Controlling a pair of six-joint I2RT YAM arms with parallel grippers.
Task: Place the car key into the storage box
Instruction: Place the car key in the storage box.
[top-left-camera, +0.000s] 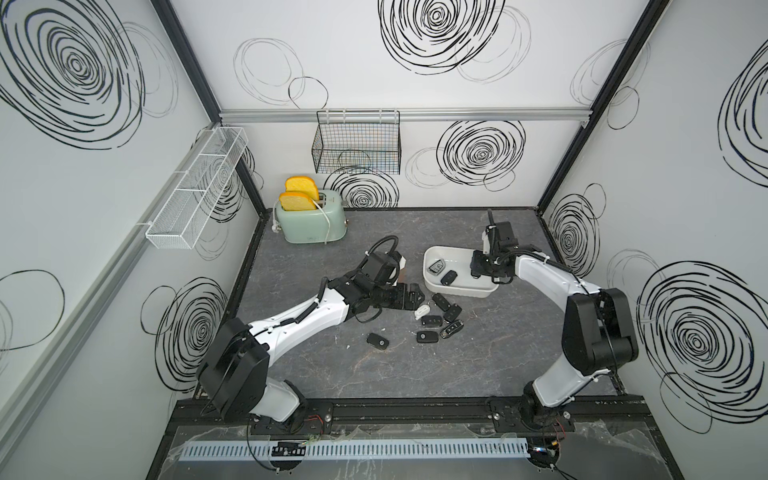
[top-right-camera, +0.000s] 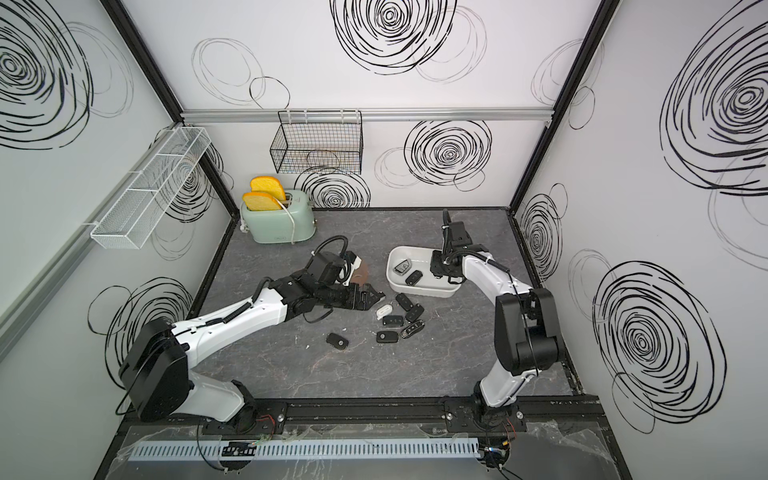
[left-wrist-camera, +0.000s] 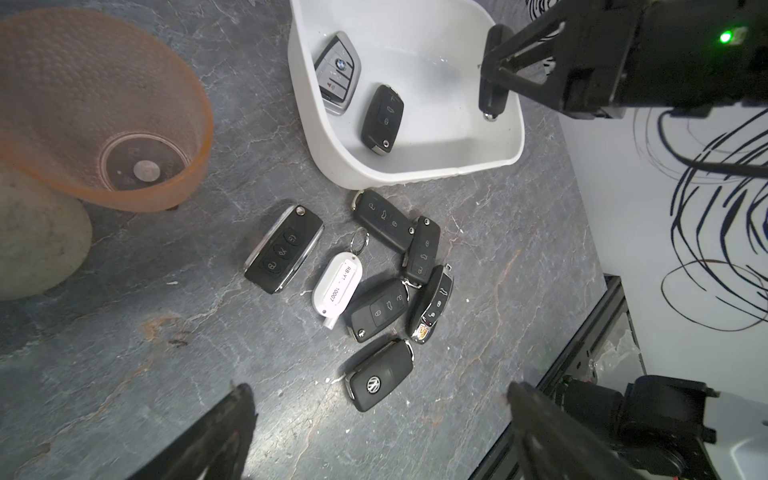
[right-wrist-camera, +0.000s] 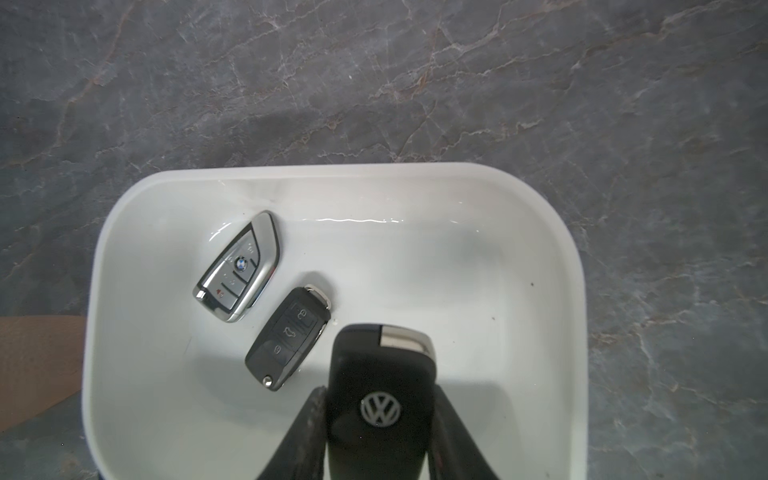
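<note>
In the storage box (right-wrist-camera: 332, 171), silver key (right-wrist-camera: 237, 266) and black key (right-wrist-camera: 289, 338); right tool (right-wrist-camera: 379, 392) tight on VW key (right-wrist-camera: 382, 361), left tool (left-wrist-camera: 378, 390) wide.

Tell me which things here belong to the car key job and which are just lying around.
Job: storage box; Volkswagen key in right gripper; BMW key and black key inside; loose keys.
Lying about: toaster, black wire basket, white mesh rack, orange cup.

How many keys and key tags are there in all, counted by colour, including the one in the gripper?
Black car keys: 9 (a group of 6 and a lone key on the table, a flip key in the storage box, a VW key in the right gripper)
Silver car key: 1
White key tag: 1
Total: 11
</note>
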